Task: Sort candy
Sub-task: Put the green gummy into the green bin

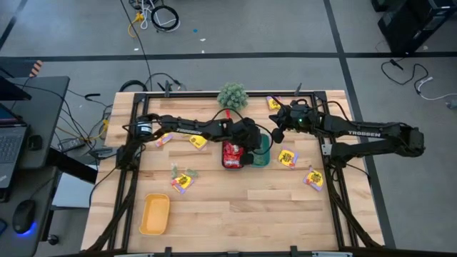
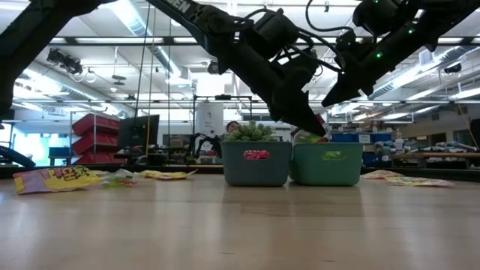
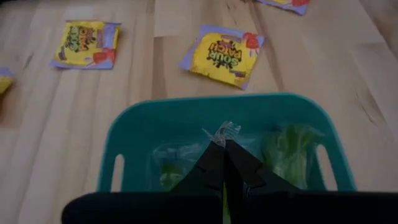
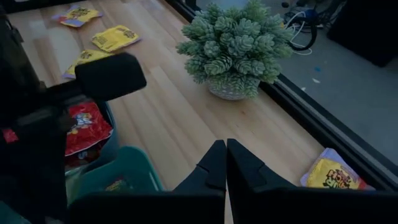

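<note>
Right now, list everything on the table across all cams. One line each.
Light wooden table: one.
Spiky green plant ball: one, at the far edge, middle.
Flat yellow oblong tray: one, near-left corner.
Grey-blue plastic bin: one, table centre, beside the teal bin.
Teal plastic bin: one, right of the grey-blue bin.
Shiny red packets: several, count unclear, in the grey-blue bin.
Pale green packets: a few, in the teal bin.
Yellow packets with dark print: at least six, loose on both sides of the bins.
Left gripper: over the teal bin, shut on a crinkly wrapper edge.
Right gripper: shut, empty, above the bins' far side.
</note>
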Motion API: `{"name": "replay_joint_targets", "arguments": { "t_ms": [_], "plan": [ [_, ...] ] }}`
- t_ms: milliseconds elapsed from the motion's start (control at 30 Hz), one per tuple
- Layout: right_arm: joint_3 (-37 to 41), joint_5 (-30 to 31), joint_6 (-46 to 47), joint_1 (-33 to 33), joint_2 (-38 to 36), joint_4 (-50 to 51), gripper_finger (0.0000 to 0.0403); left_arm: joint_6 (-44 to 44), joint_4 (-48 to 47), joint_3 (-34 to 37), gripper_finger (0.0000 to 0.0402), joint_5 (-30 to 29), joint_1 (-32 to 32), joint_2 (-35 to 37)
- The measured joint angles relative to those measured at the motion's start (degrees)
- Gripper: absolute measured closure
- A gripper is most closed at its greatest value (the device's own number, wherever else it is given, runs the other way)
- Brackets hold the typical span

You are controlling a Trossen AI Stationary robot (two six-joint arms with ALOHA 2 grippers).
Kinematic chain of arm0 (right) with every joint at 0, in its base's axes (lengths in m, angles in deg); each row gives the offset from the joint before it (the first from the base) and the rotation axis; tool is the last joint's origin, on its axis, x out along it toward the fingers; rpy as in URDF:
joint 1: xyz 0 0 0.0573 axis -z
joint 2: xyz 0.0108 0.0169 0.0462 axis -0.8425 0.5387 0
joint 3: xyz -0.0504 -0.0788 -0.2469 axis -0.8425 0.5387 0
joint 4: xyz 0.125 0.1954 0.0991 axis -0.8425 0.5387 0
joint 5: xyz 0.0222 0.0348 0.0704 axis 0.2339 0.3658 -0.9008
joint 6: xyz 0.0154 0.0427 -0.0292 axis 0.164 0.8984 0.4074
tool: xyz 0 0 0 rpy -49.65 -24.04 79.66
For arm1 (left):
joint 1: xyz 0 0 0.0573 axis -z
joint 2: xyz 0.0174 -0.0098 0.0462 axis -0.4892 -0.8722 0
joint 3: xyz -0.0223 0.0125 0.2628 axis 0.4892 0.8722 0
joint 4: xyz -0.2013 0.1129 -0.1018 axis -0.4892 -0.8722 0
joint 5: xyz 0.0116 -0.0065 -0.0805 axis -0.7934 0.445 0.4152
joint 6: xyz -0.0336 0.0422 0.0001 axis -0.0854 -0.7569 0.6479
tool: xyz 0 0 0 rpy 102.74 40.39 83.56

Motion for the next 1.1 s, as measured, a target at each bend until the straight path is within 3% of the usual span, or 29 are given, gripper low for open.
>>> {"name": "replay_joint_targets", "arguments": {
  "t_ms": [233, 700, 1100],
  "plan": [
    [0.0, 0.0, 0.0, 0.0, 0.0, 0.0, 0.0403, 0.0, 1.8, 0.0, 0.0401, 3.1, -0.1, -1.0],
    [0.0, 0.0, 0.0, 0.0, 0.0, -0.3, 0.0403, 0.8, 4.1, 0.2, 0.0398, 3.5, 0.5, -2.4],
    [0.0, 0.0, 0.0, 0.0, 0.0, -0.2, 0.0402, 0.1, 4.2, 0.3, 0.0301, 3.1, 1.0, -2.7]
  ]
}}
